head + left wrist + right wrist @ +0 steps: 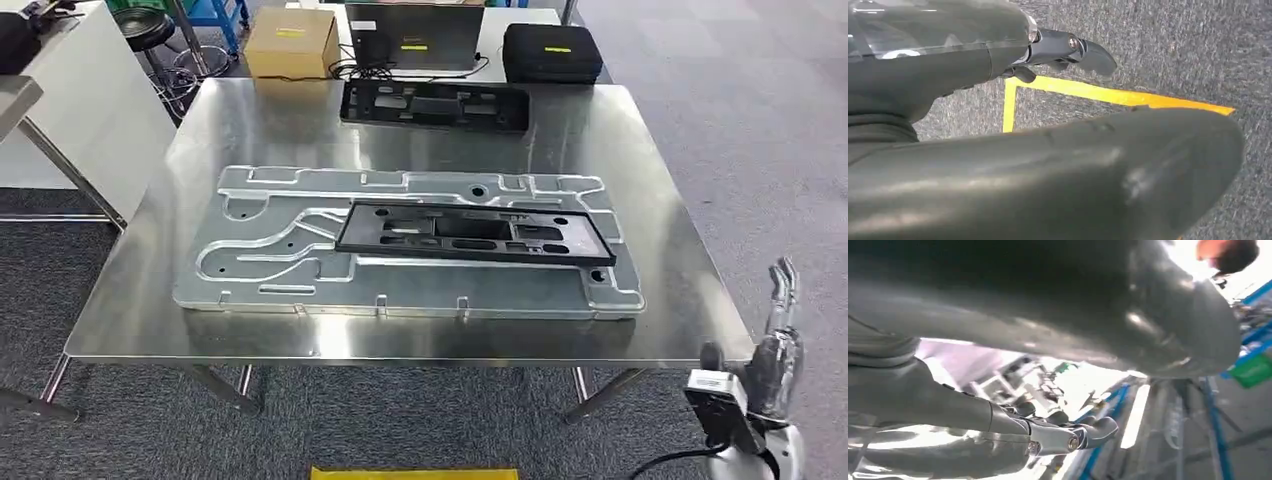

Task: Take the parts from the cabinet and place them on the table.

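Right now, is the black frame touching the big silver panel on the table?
Touching: the head view shows the black frame lying flat on the silver panel, no gap visible.

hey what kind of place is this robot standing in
Probably a factory workshop or robot test lab: a steel work table carries a large stamped metal panel and black plastic frames, with yellow floor tape on grey carpet and a cardboard box behind.

Bare table (250, 130) left of black tray (434, 104)
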{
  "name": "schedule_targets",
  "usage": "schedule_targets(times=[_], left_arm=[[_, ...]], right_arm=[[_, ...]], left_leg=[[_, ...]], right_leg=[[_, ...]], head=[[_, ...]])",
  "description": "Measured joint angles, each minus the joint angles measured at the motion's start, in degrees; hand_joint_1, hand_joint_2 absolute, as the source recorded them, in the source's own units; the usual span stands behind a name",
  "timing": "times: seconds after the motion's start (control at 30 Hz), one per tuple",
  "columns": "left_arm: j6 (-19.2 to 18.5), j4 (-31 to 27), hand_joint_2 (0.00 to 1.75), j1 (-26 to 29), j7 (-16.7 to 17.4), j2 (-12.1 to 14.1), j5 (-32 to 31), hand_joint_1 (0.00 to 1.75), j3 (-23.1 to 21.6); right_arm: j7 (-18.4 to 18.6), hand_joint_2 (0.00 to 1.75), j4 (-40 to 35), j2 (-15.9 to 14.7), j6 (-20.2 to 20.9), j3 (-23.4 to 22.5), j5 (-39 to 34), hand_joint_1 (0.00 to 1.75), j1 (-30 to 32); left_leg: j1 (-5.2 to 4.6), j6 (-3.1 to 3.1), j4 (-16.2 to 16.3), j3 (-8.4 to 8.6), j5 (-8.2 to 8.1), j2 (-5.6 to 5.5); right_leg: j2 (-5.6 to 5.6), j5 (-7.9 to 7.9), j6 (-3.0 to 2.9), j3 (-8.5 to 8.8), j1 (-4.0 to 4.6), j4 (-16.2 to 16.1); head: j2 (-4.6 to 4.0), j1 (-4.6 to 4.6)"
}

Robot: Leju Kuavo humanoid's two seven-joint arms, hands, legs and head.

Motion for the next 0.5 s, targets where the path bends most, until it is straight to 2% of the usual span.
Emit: schedule_targets(times=[0.03,0.07,0.1,0.17,0.2,0.23,0.3,0.33,0.37,0.4,0.47,0.5], left_arm=[[-0.02,0.00,0.00,0.03,-0.04,-0.04,0.00,0.00,0.13],[-0.02,0.00,0.00,0.12,-0.07,-0.09,-0.02,0.00,0.17],[-0.02,0.00,0.00,0.12,-0.07,-0.13,-0.02,0.00,0.20],[0.04,0.00,0.00,-0.05,-0.02,-0.26,-0.11,0.00,0.20],[0.07,-0.02,0.00,-0.17,-0.02,-0.28,-0.13,0.00,0.20],[0.07,-0.02,0.00,-0.24,-0.06,-0.35,-0.13,0.00,0.22],[0.07,0.00,0.00,-0.26,-0.13,-0.48,-0.09,0.00,0.31],[0.09,0.00,0.00,-0.13,-0.20,-0.59,-0.09,0.00,0.39],[0.15,-0.02,0.00,-0.08,-0.24,-0.68,-0.07,0.00,0.57],[0.15,0.00,0.00,0.00,-0.28,-0.89,-0.04,0.00,0.59],[0.28,0.00,0.00,0.02,-0.33,-1.11,-0.04,0.00,0.68],[0.35,-0.02,0.00,0.04,-0.33,-1.16,-0.04,0.00,0.79]], right_arm=[[-0.55,0.00,0.22,0.81,1.36,-2.41,0.88,0.00,0.99],[-0.81,0.00,0.70,1.55,2.69,-4.70,1.77,0.00,1.44],[-0.85,0.00,1.48,2.29,4.14,-7.34,2.68,0.00,1.44],[-1.13,0.00,3.01,3.40,6.83,-12.07,5.06,0.00,1.43],[-1.40,0.00,3.97,3.98,7.64,-14.10,6.07,0.00,1.33],[-1.64,0.00,4.61,4.55,8.08,-15.67,6.86,0.00,1.51],[-1.88,0.00,6.45,6.19,8.70,-19.01,9.27,0.00,1.58],[-1.90,0.00,7.48,7.06,8.83,-20.35,10.52,0.00,1.61],[-1.94,0.00,8.64,7.87,9.05,-21.50,11.63,0.00,1.49],[-1.99,0.00,9.94,8.52,9.31,-22.76,12.58,0.00,1.37],[-2.03,0.00,12.14,9.40,9.28,-24.76,14.27,0.00,1.30],[-2.07,0.00,13.95,9.51,9.28,-26.01,15.45,0.00,0.90]], left_leg=[[-0.01,0.04,0.14,-0.28,0.05,-0.06],[-0.02,-0.03,0.29,-0.48,0.09,-0.09],[-0.02,-0.10,0.53,-0.69,0.13,-0.08],[-0.02,-0.36,0.99,-0.97,0.19,-0.07],[-0.34,-0.75,1.21,-1.15,0.21,-0.13],[-0.41,-1.02,1.35,-1.23,0.33,-0.23],[-0.31,-1.81,1.08,-1.32,0.85,-0.21],[-0.40,-2.23,1.03,-1.38,1.13,-0.21],[-0.24,-2.65,1.61,-1.62,0.18,-0.16],[-0.13,-2.91,3.44,-2.52,-2.26,-0.14],[-0.05,-3.15,11.59,-5.25,-8.44,-0.14],[-0.04,-3.21,15.97,-6.47,-10.77,-0.14]], right_leg=[[0.00,-0.37,0.07,-0.87,-0.08,2.23],[-0.02,0.62,0.11,-0.33,-0.17,1.51],[-0.03,2.80,0.09,1.69,-0.26,-2.09],[-0.11,7.03,-0.13,7.68,-0.36,-12.42],[-0.05,6.65,-0.29,8.57,-0.12,-14.54],[0.10,7.31,-0.55,8.29,-0.01,-14.63],[0.10,7.62,-1.06,7.94,0.24,-14.31],[0.09,8.05,-1.61,7.71,0.05,-14.53],[-0.08,8.64,-2.18,7.40,-0.27,-14.78],[-0.07,9.04,-2.59,6.87,-0.23,-14.78],[-0.26,9.86,-2.97,5.72,-0.09,-14.76],[-0.26,10.41,-3.01,4.97,0.01,-14.71]], head=[[0.00,0.00],[0.00,0.00],[0.00,0.00],[0.00,0.00],[0.00,0.00],[0.00,0.00],[0.00,0.00],[0.00,0.00],[0.00,0.00],[0.00,-0.02],[0.00,0.00],[0.00,0.00]])
